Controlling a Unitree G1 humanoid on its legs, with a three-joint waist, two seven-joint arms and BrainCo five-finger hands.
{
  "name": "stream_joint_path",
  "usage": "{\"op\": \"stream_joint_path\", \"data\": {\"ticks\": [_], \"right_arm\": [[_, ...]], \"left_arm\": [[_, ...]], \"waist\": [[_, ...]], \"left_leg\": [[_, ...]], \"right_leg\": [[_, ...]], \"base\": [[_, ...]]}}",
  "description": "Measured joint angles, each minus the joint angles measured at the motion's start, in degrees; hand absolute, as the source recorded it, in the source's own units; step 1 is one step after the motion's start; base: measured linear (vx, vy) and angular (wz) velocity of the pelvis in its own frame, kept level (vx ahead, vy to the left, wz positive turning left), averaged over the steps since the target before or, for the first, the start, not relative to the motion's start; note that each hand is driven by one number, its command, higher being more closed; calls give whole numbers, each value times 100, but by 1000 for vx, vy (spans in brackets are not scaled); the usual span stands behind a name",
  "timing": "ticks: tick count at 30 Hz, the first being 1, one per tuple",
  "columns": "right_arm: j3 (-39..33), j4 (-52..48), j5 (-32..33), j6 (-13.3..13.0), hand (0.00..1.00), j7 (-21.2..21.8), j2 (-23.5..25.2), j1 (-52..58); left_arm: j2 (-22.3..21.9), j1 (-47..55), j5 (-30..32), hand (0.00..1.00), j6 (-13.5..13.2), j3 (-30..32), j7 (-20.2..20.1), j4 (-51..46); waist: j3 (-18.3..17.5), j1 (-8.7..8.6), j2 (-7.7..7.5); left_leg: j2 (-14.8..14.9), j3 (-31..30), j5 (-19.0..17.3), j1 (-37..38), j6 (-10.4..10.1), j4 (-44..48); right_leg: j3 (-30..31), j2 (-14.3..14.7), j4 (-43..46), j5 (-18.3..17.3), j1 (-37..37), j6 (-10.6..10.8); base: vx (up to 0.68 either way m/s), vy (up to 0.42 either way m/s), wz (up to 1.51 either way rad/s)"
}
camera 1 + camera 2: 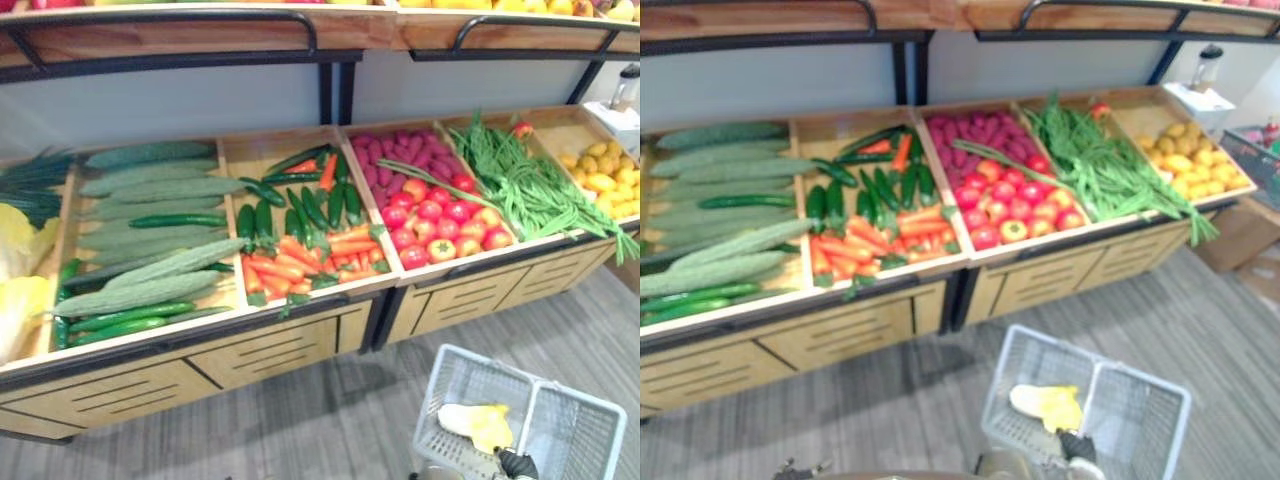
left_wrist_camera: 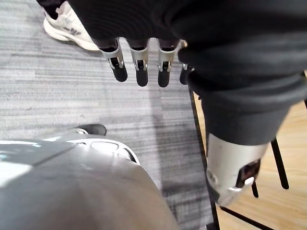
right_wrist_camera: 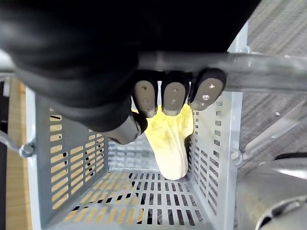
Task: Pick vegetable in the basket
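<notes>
A pale grey plastic basket (image 1: 584, 392) hangs low at the right, in front of the produce stand. One yellow-white leafy cabbage (image 1: 480, 425) lies in it, also seen on the basket's slotted floor (image 3: 170, 139). My right hand (image 3: 173, 96) is shut on the basket's metal handle (image 3: 268, 72), fingers curled over the bar; its dark cover (image 1: 517, 463) shows at the basket's near rim. My left hand (image 2: 142, 72) hangs over the grey floor with straight fingers and holds nothing.
The slanted wooden stand (image 1: 300, 335) holds long cucumbers (image 1: 150, 200), carrots with dark small cucumbers (image 1: 300, 250), tomatoes (image 1: 440, 225), green beans (image 1: 520, 180), yellow fruit (image 1: 605, 175) and cabbages (image 1: 20, 260). A shelf (image 1: 200, 35) runs above. A person's white shoe (image 2: 67, 26) stands nearby.
</notes>
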Motion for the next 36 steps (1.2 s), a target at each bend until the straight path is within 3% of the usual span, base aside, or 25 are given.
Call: {"op": "stream_joint_path", "data": {"ticks": [1, 5, 10, 13, 16, 18, 21, 23, 24, 25, 30, 34, 36], "right_arm": [[31, 94, -4, 12, 100, -4, -45, -16], [-6, 160, 19, 30, 100, 5, -88, -105], [-49, 159, 16, 28, 100, 16, -90, -22], [-49, 184, -5, 36, 100, 18, -141, -12], [-142, 224, -9, 52, 100, 7, -195, 4], [-156, 240, 0, 54, 100, -25, -239, 66], [-152, 241, 11, 65, 100, -59, -266, 232], [-97, 237, 6, 88, 100, -73, -280, 252], [-5, 207, 5, 90, 100, -94, -320, 243], [97, 197, 4, 89, 100, -104, -334, 222], [157, 113, 4, 26, 100, -153, -200, 194], [332, -33, 7, -37, 100, -252, -118, 322], [531, -80, 10, -122, 100, -260, -121, 399]], "left_arm": [[-10, -152, -1, 0, 18, 214, -10, 191], [-278, -180, 2, 0, 19, 470, -38, 297], [-320, -189, -1, 0, 16, 600, -57, 270], [-422, -55, -29, 0, 16, 706, -55, 262], [-478, -33, -220, 0, 20, 983, -54, 205], [-537, -7, -353, 0, 22, 1150, -19, 163], [-585, -50, -458, 0, 25, 1246, 82, 93], [-649, -56, -457, 0, 27, 1299, 112, 82], [-724, -48, -455, 0, 30, 1318, 208, -3], [-758, -79, -456, 0, 30, 1328, 303, -96], [-764, -394, -473, 0, -9, 954, 617, -744], [-698, -311, -392, 0, -152, 312, 973, -2106], [-555, -232, -61, 0, -303, -164, 1221, -3039]], "waist": [[-5, 40, 90], [26, 69, 314], [11, 6, 320], [-107, 23, 429], [-209, -46, 415], [-216, -102, 436], [-174, -94, 426], [-166, -73, 429], [-170, -64, 487], [-176, -63, 519], [-179, -55, 456], [-169, -56, 434], [-172, -60, 440]], "left_leg": [[132, -18, -272, 33, -263, -100], [192, -10, -229, 177, -301, -292], [-11, -327, -243, 172, -315, -369], [24, -385, -234, 82, -299, -369], [-12, -742, -129, -445, -175, 389], [-66, -834, 58, -811, 93, 901], [-54, -763, 395, -1059, 128, 1427], [-72, -566, 193, -1125, 106, 1343], [-118, -426, 385, -1127, 267, 928], [-153, -326, 421, -1099, 304, 615], [-286, -249, 433, -949, 294, 100], [-374, -122, 430, -716, 290, -41], [-382, -89, 429, -691, 290, -173]], "right_leg": [[-5, 169, -230, -252, 176, 90], [131, 328, -169, -262, 116, 53], [1, 52, 129, -600, 142, 158], [-68, 76, 126, -713, 109, 141], [-295, -93, 90, -822, 164, 136], [-532, -248, -47, -823, 373, 139], [-869, -400, -439, -796, 877, 138], [-963, -450, -650, -719, 1113, 154], [-982, -405, -713, -693, 1121, 165], [-962, -317, -717, -679, 1087, 190], [-877, -244, -1075, -337, 1044, 238], [-652, -277, -1377, -122, 1203, 340], [-618, -240, -1494, -23, 1184, 346]], "base": [[110, -156, -6], [59, -69, -19], [8, -3, 27], [67, -24, 16], [133, -67, 39], [108, -83, 56], [121, -30, 71], [53, 24, 25], [47, 62, -1], [54, 73, -3], [49, 90, -7], [8, 78, -21], [-43, 39, -10]]}}
